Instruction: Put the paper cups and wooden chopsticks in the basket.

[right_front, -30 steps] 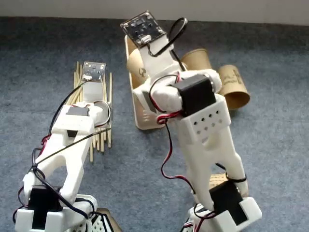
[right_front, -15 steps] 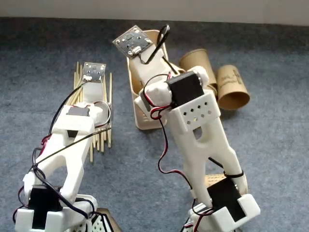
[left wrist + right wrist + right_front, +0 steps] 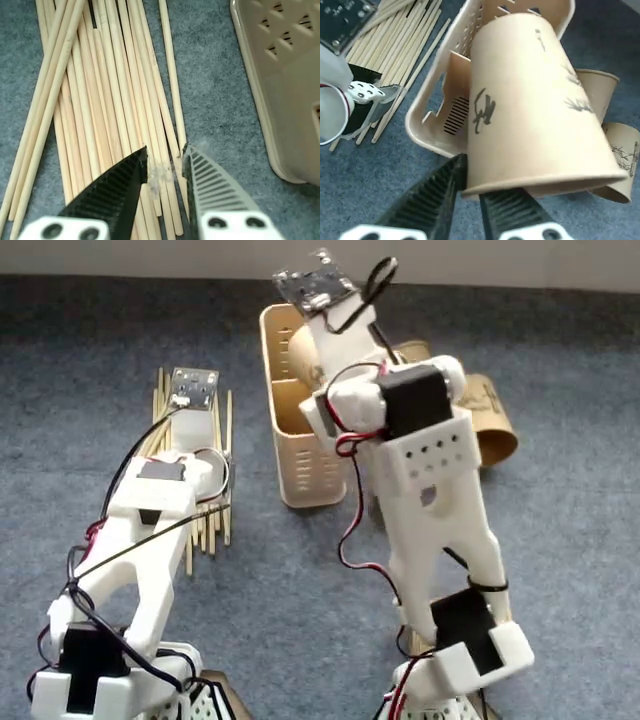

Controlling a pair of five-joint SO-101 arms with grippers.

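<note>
My right jaws pinch a paper cup over the basket; left jaws spread above chopsticks beside it; two more cups wait.

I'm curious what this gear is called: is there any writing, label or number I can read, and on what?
No text can be read.
On the held paper cup: dark brush-like marks, no legible words.
On the circuit board: any print is too small to read.
</note>
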